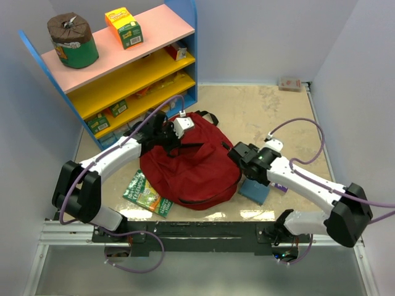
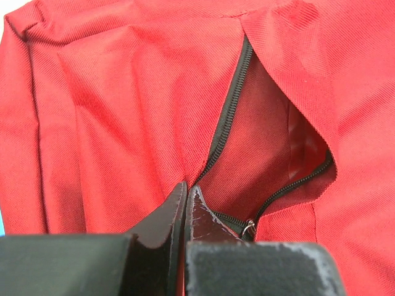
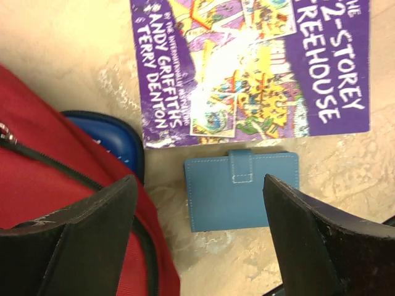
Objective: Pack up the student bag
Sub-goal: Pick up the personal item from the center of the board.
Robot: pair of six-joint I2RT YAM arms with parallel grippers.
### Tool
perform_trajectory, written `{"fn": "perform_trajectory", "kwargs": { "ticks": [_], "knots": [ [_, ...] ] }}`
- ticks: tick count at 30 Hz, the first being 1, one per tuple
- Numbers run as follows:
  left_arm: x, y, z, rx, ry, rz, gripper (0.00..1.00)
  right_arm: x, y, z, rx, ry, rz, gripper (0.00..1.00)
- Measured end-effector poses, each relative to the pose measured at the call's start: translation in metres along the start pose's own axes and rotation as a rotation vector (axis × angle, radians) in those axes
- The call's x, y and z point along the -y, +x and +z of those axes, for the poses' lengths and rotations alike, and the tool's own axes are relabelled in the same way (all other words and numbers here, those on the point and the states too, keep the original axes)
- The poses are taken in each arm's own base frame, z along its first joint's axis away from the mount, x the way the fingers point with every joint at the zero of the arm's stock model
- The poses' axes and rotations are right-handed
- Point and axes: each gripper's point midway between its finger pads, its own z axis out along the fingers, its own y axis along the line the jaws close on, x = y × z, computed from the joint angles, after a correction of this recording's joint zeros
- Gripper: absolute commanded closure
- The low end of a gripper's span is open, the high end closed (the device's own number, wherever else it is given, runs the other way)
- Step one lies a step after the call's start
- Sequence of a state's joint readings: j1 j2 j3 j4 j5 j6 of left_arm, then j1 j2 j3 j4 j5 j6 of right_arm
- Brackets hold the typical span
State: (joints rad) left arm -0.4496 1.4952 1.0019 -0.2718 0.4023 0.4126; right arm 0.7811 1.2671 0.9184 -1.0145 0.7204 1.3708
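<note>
The student bag [image 1: 188, 166], a large dark-red backpack, lies in the middle of the table. Its zip [image 2: 228, 105] stands open and shows the red lining. My left gripper [image 2: 185, 186] is shut on the bag's fabric right at the zip's edge, near the bag's top [image 1: 176, 139]. My right gripper [image 1: 237, 154] hangs open at the bag's right side. In the right wrist view its jaws [image 3: 199, 185] straddle a light-blue wallet [image 3: 242, 190] lying flat on the table, with the bag [image 3: 43, 191] against its left finger.
A purple book [image 3: 259, 61] lies just beyond the wallet, and a dark-blue pencil case [image 3: 108, 135] peeks out from under the bag. A green book [image 1: 147, 194] sticks out at the bag's front left. A coloured shelf [image 1: 123, 68] stands back left, a small box [image 1: 290, 83] back right.
</note>
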Motion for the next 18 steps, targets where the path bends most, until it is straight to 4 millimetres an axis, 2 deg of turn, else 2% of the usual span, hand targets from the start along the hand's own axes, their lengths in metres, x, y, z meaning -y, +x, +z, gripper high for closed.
{"fn": "perform_trajectory", "kwargs": {
  "ticks": [2,6,9,18],
  "knots": [
    [-0.002,0.001,-0.001,-0.003,-0.005,-0.003,1.0,0.006,-0.002,0.0,0.001,0.004,0.011,0.16],
    [-0.002,0.001,-0.001,-0.003,-0.008,-0.001,1.0,0.015,0.015,0.014,-0.034,0.069,-0.055,0.16],
    [-0.002,0.001,-0.002,-0.002,-0.007,0.0,1.0,0.013,0.029,0.025,-0.066,0.103,-0.107,0.19],
    [-0.002,-0.002,-0.006,0.007,-0.011,0.005,1.0,0.004,0.053,0.042,-0.114,0.091,-0.138,0.3]
  ]
}}
